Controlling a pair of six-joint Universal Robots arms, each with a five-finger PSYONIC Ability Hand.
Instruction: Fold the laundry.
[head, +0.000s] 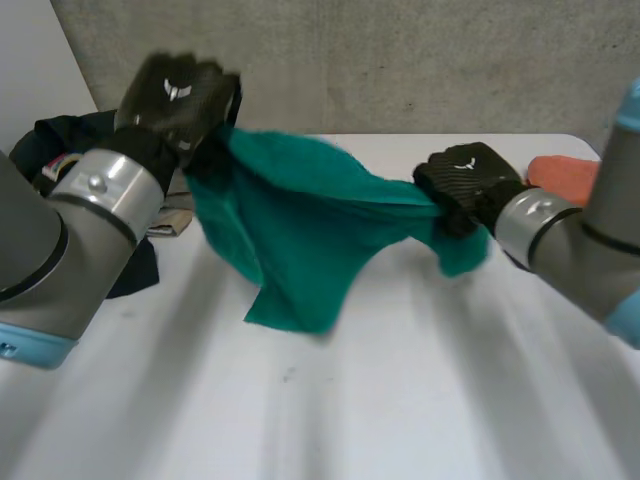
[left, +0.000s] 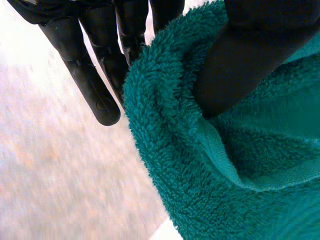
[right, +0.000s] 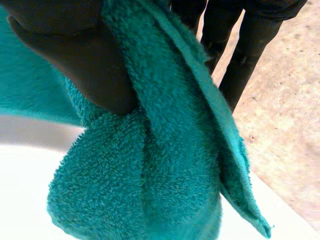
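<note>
Right wrist view: right hand (right: 245, 65) half behind teal towel (right: 165, 165).

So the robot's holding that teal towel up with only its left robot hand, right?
No, both hold it: the left robot hand grips one end of the teal towel and the right robot hand the other, as the head view shows.

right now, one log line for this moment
left robot hand: pinches teal towel end | right robot hand: pinches other end | towel: spread between hands, sagging
</note>
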